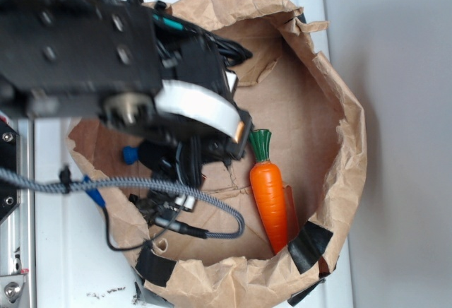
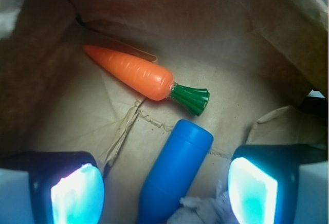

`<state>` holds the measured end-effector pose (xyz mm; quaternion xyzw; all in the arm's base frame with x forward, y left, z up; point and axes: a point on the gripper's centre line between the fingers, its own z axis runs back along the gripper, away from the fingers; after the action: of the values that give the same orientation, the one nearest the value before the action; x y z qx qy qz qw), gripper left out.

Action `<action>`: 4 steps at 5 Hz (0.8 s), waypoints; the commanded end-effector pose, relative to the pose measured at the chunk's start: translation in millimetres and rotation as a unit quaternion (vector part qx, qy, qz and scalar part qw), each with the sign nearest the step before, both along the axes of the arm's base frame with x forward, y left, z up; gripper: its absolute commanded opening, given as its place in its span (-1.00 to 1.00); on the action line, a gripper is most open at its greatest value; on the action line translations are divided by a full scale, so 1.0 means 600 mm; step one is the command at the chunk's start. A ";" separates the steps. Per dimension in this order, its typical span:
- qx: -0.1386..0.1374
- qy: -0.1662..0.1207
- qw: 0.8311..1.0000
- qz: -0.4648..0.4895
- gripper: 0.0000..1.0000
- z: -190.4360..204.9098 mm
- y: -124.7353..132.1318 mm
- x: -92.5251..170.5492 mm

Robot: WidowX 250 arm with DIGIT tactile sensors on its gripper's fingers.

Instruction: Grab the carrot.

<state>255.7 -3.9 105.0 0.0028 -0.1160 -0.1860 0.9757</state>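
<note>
**Carrot on bag floor, jaws spread above**

Nearest in the wrist view: gripper [image 2: 164,193] spread wide, empty, one glowing fingertip [image 2: 77,196] at lower left, the other at lower right. Between them, at lower centre, a blue bottle [image 2: 175,175] lying on the creased floor of the paper bag [image 2: 241,39], beside a crumpled scrap at the bottom edge. Just beyond the bottle's rounded end, near but apart, the carrot [image 2: 134,73] flat on the bag floor, green top toward centre right, tip toward upper left. Farther back, brown bag walls rising.

In the exterior view, black arm [image 1: 78,46] reaching from upper left down into the bag; carrot at right of centre, tip close to the bag's lower wall.
</note>
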 end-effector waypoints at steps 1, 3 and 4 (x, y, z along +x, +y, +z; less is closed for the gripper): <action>0.016 -0.014 1.000 -0.022 1.00 -0.016 -0.026 0.055; 0.006 0.001 1.000 -0.027 1.00 -0.028 -0.016 0.083; 0.006 0.001 1.000 -0.027 1.00 -0.028 -0.016 0.083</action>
<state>294.1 -16.5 69.9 -0.0014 -0.0861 -0.2134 0.9732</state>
